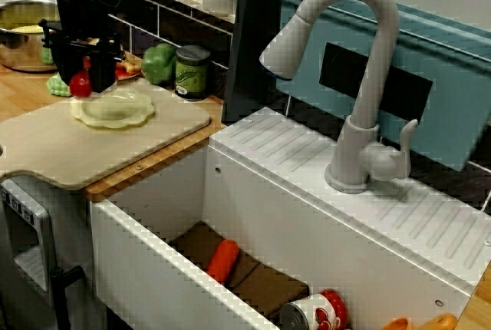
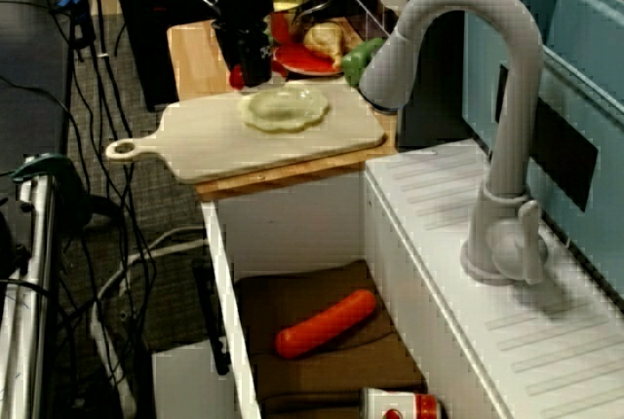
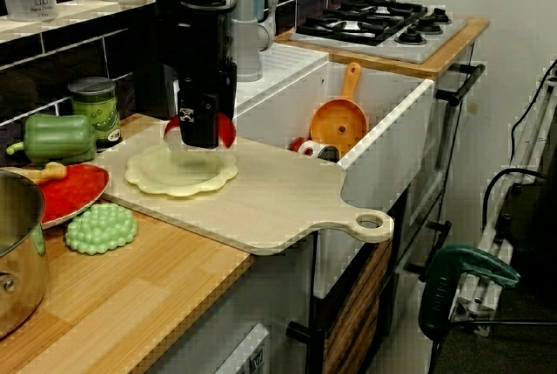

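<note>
— What have you got in the jaws?

— They're clenched on a red round piece (image 1: 80, 84). In the view from the stove side I see red on both sides of the front finger.

— And where is that?

— Just above the pale scalloped dish (image 1: 113, 107). The dish lies on the cutting board (image 1: 46, 150), on the end far from the handle and nearer the back edge of the surface (image 1: 19, 88). The red piece isn't touching the dish.

— What's around it?

— A green pepper (image 1: 159, 63) and a green-labelled can (image 1: 192, 71) stand along the back edge. A red plate (image 3: 74, 191) and a bumpy green piece (image 3: 102, 228) lie just beside the board. A red sausage (image 1: 223, 259) lies down in the sink (image 1: 153, 261).
</note>
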`<state>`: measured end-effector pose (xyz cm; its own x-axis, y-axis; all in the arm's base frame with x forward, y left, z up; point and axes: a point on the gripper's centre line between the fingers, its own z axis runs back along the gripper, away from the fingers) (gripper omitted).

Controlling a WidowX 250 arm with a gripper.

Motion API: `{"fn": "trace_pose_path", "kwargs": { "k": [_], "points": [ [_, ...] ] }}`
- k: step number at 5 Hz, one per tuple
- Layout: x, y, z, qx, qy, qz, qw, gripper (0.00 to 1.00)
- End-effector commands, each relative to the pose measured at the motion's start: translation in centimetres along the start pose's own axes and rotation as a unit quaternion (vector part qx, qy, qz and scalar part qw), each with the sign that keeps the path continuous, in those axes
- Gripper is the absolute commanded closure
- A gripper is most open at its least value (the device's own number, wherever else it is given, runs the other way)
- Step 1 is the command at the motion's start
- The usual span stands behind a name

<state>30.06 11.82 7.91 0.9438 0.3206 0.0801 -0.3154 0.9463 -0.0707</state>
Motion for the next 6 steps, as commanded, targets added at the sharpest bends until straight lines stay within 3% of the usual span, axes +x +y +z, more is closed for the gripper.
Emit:
{"fn": "trace_pose_path", "kwargs": {
  "k": [1,2,4,6],
  "points": [
    [1.2,1.2,1.2,0.008,-0.02,0.002,0.9998,0.64],
    [1.0,1.5,1.3,0.006,-0.021,0.004,0.9998,0.0],
    [0.6,2.0,1.7,-0.001,-0.023,0.011,0.9997,0.0],
    [0.5,3.5,3.5,0.004,-0.028,-0.008,0.9996,0.0]
  ]
}}
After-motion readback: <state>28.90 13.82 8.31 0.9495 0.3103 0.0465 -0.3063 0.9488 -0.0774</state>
